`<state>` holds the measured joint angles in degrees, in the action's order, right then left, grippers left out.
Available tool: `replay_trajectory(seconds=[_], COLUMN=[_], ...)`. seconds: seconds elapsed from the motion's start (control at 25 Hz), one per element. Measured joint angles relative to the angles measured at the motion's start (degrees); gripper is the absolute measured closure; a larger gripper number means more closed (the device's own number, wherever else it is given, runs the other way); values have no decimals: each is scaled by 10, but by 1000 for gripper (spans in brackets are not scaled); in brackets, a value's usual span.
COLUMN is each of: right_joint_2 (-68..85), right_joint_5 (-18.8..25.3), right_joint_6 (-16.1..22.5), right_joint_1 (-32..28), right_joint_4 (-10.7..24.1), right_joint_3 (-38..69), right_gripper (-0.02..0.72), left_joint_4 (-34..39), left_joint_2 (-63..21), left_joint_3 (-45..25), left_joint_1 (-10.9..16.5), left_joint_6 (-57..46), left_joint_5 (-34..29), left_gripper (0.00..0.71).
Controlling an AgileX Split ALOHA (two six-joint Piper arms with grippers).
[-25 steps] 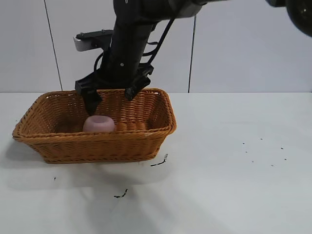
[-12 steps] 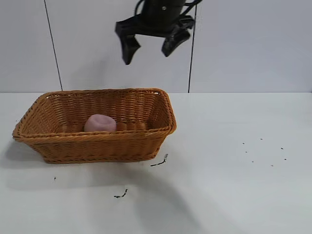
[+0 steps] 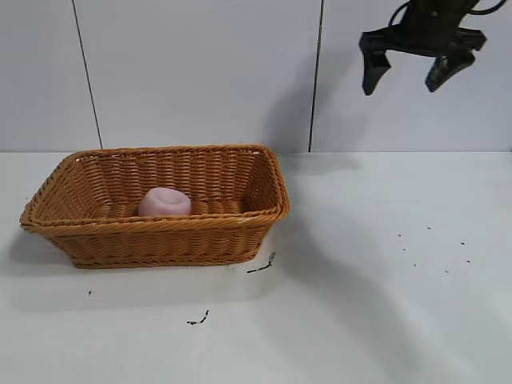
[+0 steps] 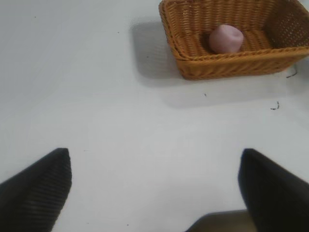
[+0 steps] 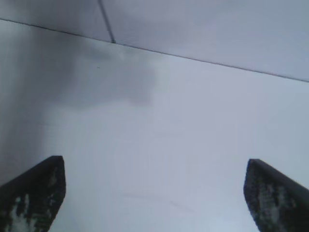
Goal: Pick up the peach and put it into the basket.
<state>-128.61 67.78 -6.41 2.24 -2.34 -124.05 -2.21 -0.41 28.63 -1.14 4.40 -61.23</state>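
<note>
The pale pink peach (image 3: 164,202) lies inside the orange-brown wicker basket (image 3: 160,226), toward its left-middle, with no gripper touching it. My right gripper (image 3: 402,86) is open and empty, high in the air at the upper right, far from the basket. In the right wrist view its open gripper (image 5: 154,162) looks onto bare table and wall. My left gripper (image 4: 154,153) is open and empty over bare table, well away from the basket (image 4: 231,62) and peach (image 4: 225,38). The left gripper is outside the exterior view.
The white table (image 3: 384,304) carries small dark specks in front of the basket (image 3: 260,266) and at the right (image 3: 432,248). A grey panelled wall (image 3: 200,72) stands behind the table.
The right gripper has left the peach in the basket, risen out of it and swung up and to the right, staying open. The peach and basket have not moved.
</note>
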Motion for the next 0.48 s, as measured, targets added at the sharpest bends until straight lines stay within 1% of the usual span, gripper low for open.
replay_trajectory(seconds=[0.12, 0.28, 0.4, 0.48], right_joint_2=[13, 53, 104, 153], right_joint_5=[15, 17, 17, 17], right_joint_6=[0, 0, 0, 0], right_joint_1=[0, 0, 0, 0], right_joint_4=[1, 1, 1, 1], right_joint_3=[5, 37, 93, 151], right_gripper=[14, 14, 14, 14], left_joint_4=[0, 0, 0, 0], left_joint_2=[0, 0, 0, 0], left_joint_3=[0, 0, 0, 0], left_joint_1=[0, 0, 0, 0], left_joint_6=[0, 0, 0, 0], left_joint_5=[0, 0, 0, 0], left_gripper=[18, 18, 18, 18])
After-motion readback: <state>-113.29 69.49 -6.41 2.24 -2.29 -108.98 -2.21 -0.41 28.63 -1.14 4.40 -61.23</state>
